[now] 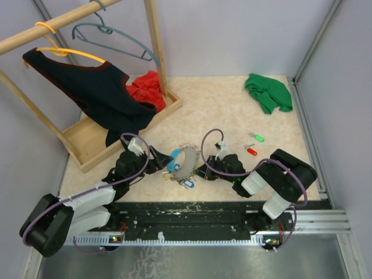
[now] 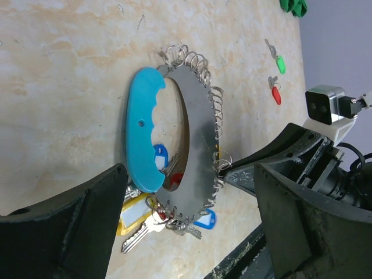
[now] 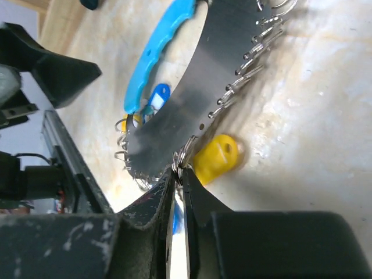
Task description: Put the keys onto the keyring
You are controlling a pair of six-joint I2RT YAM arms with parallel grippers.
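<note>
Seemingly mid-setup: the keyring [image 1: 185, 165] sits by the table's [image 1: 221, 104] near edge, right gripper [image 3: 179, 174] nearly closed on one wire loop [image 3: 182, 156], left gripper [image 1: 157, 163] wide open and empty beside it; next, the green key [image 1: 258, 138] and red key [image 1: 252, 151], loose toward the right edge, likely need fetching

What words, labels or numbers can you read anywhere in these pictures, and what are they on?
None: no text can be read anywhere.
The white inserts in the yellow tag and the blue tag on the keyring look blank or too blurred to read.
The green key and the red key are too small to show marks.
</note>
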